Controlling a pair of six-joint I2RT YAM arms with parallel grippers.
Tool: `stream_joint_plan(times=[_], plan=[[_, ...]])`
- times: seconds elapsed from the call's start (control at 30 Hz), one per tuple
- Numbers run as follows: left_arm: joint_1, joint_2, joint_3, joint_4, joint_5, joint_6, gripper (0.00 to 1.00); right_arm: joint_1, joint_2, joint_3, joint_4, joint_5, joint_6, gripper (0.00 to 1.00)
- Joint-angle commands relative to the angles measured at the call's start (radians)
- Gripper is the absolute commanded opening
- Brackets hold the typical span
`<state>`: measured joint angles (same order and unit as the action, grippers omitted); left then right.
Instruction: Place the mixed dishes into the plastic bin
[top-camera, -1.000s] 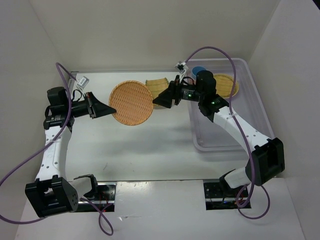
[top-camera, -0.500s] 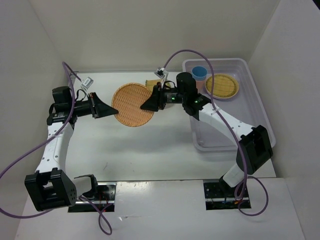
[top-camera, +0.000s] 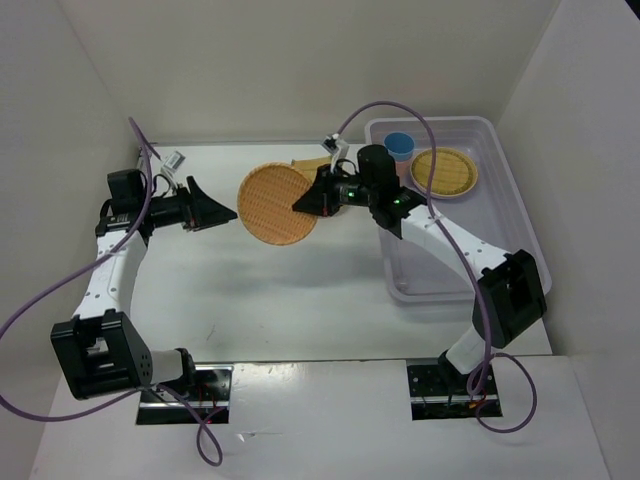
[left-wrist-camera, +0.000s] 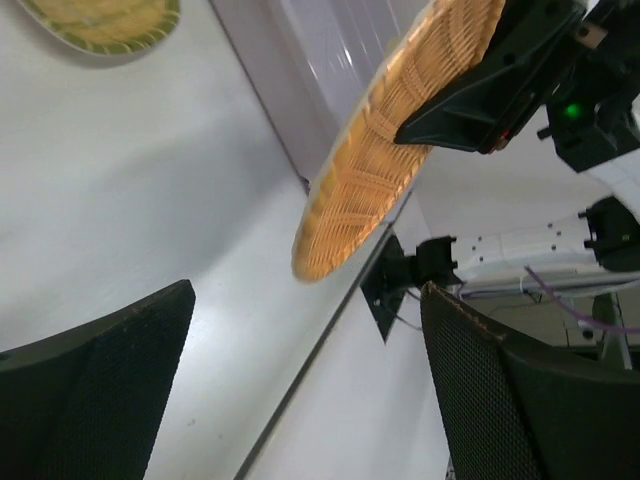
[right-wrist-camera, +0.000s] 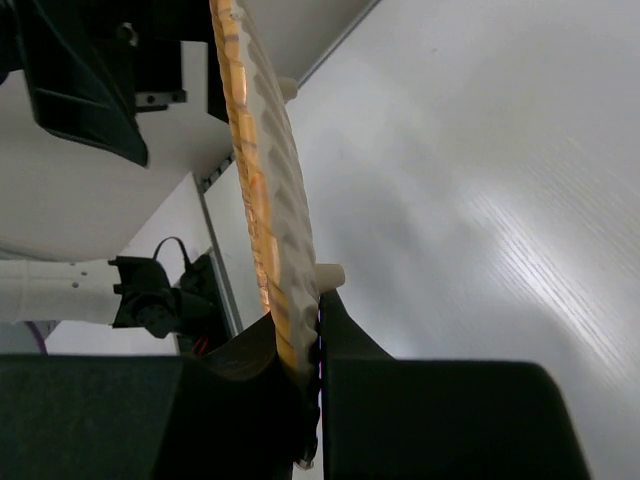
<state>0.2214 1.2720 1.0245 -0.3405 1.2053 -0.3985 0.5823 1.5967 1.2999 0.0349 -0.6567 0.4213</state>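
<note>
A round woven plate hangs on edge above the table's middle, and my right gripper is shut on its right rim. The right wrist view shows the plate's rim pinched between the gripper's two pads. My left gripper stands open just left of the plate, apart from it. In the left wrist view the plate floats beyond my open left gripper. The plastic bin at the right holds a blue cup and a yellow woven plate.
A squarish woven plate lies on the table behind the held plate, partly hidden; the left wrist view also shows this squarish plate. White walls close in the table at the back and on both sides. A purple cable arcs over the bin.
My left gripper has let go of the round plate. My right gripper has closed on the plate's right rim and carries it slightly rightward.
</note>
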Motion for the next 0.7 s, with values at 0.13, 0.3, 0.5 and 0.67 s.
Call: stream_joint_plan(times=[0.13, 0.3, 0.5, 0.67], plan=[[0.079, 0.122, 0.098, 0.055, -0.157, -0.034, 1.0, -0.247, -0.223, -0.054, -0.044, 0.122, 0.028, 0.0], [0.03, 0.22, 0.144, 0.103, -0.387, -0.072, 1.0, -0.399, -0.397, -0.096, -0.178, 0.348, 0.055, 0.0], [-0.031, 0.316, 0.197, 0.196, -0.607, -0.152, 1.0, -0.669, -0.515, -0.171, -0.217, 0.566, 0.255, 0.0], [-0.073, 0.4, 0.218, 0.264, -0.625, -0.188, 1.0, -0.832, -0.445, -0.232, -0.146, 0.617, 0.373, 0.0]])
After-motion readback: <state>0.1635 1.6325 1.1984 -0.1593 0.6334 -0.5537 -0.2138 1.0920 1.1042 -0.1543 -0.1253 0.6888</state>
